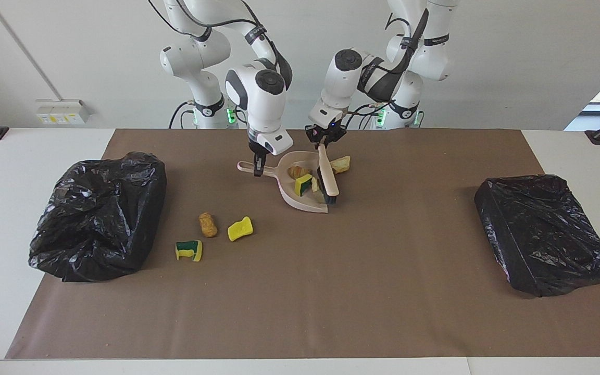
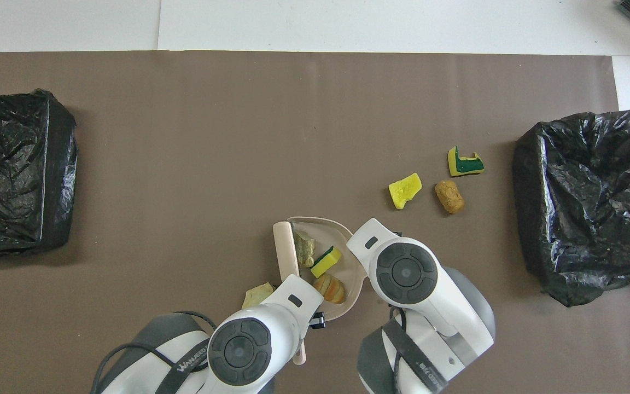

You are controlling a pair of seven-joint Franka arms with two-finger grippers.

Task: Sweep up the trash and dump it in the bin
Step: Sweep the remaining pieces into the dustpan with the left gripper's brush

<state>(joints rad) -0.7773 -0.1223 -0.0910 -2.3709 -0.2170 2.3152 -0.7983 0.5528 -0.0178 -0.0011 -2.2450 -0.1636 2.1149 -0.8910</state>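
My right gripper [image 1: 258, 167] is shut on the handle of the beige dustpan [image 1: 308, 203], which rests on the mat. My left gripper [image 1: 323, 141] is shut on the handle of the beige brush [image 1: 327, 177], whose bristles stand at the pan's mouth. In the pan lie a yellow-green sponge [image 1: 303, 183], a tan chunk [image 1: 296, 171] and a pale piece [image 2: 304, 247]. A beige-yellow scrap [image 1: 340, 164] lies beside the brush, outside the pan. A tan chunk [image 1: 207, 224], a yellow sponge [image 1: 240, 228] and a yellow-green sponge [image 1: 189, 250] lie toward the right arm's end.
An open bin lined with a black bag [image 1: 97, 213] stands at the right arm's end, close to the three loose scraps. A flat box wrapped in black plastic [image 1: 545, 234] lies at the left arm's end. A brown mat [image 1: 331, 302] covers the table.
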